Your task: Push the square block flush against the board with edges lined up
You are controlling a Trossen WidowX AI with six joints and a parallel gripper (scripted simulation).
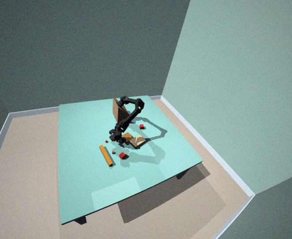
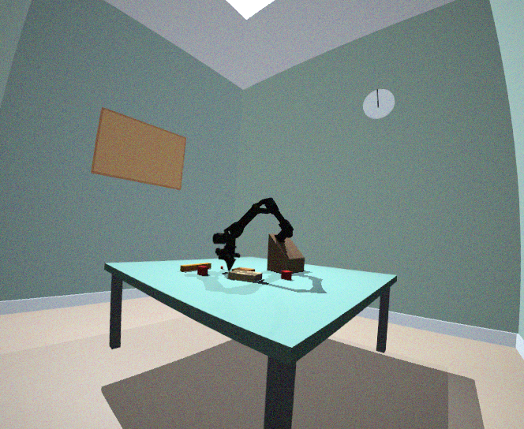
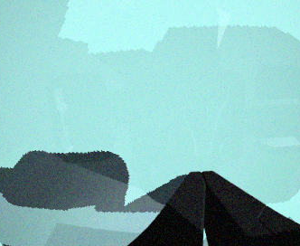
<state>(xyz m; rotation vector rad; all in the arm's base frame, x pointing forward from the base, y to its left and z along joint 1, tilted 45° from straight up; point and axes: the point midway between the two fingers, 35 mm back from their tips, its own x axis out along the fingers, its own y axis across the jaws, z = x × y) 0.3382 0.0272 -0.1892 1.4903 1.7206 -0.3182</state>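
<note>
My claw [image 1: 122, 145] [image 2: 229, 269] [image 3: 201, 182] points down — fully closed, holding nothing — near the pale board [image 1: 138, 141] [image 2: 245, 275] on the table [image 1: 82, 177] [image 2: 271, 308] [image 3: 135, 108].

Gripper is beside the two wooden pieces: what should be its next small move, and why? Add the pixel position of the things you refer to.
Probably nudge the orange-brown piece [image 1: 127, 135] [image 2: 245, 269] gently along the pale piece [image 1: 141, 139] [image 2: 246, 276] with the shut gripper [image 1: 122, 145] [image 2: 230, 270] [image 3: 201, 182]: from above, their edges look staggered.
</note>
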